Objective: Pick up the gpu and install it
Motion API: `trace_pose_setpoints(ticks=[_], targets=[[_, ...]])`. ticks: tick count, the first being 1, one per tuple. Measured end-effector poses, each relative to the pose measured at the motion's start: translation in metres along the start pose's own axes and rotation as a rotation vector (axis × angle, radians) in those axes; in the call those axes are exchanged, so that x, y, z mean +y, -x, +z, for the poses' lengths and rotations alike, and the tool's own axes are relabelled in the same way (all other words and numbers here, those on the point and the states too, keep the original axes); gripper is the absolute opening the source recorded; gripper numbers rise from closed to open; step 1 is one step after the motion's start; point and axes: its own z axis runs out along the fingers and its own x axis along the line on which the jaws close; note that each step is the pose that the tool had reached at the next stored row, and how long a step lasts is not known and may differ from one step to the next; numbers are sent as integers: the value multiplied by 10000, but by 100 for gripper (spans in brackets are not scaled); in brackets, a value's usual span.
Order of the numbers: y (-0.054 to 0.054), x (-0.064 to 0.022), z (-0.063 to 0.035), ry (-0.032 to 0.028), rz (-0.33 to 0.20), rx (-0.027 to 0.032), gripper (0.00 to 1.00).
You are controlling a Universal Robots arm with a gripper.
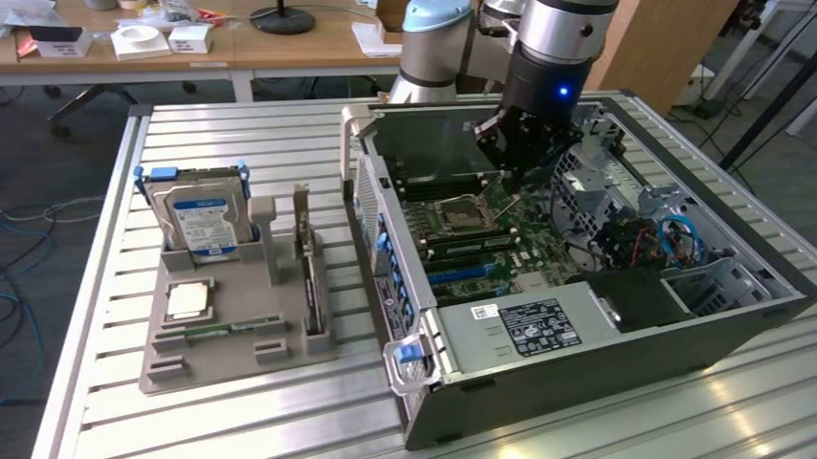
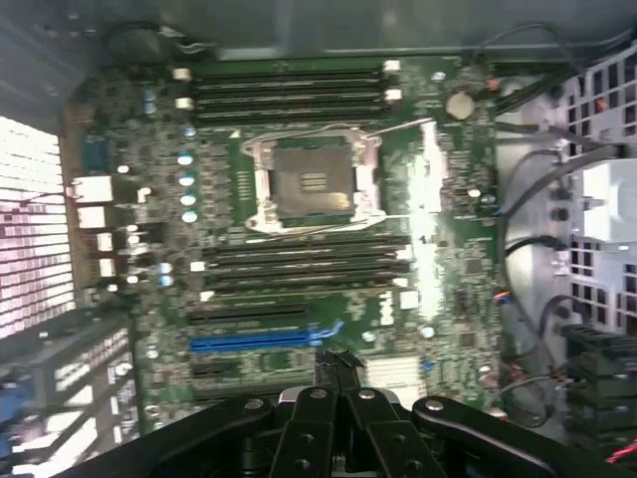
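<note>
The gripper [image 1: 511, 158] hangs inside the open computer case [image 1: 613, 354], the arm coming down steeply from the far side, and is poised over the motherboard [image 1: 492, 234]. In the wrist view the gripper's tip shows just below the right end of the blue slot [image 2: 261, 341], which is bare. The gripper is closed. A thin upright card [image 1: 304, 251], seemingly the gpu, stands in the tray [image 1: 230, 354] left of the case.
</note>
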Motion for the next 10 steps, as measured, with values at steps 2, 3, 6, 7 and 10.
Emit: trace_pose_setpoints(ticks=[2, 3, 6, 7, 10], targets=[[92, 9, 4, -1, 0, 2, 10], [137, 13, 7, 0, 0, 3, 10], [271, 25, 14, -1, 0, 5, 10], [316, 29, 16, 0, -2, 5, 10], [455, 41, 23, -1, -2, 5, 10]])
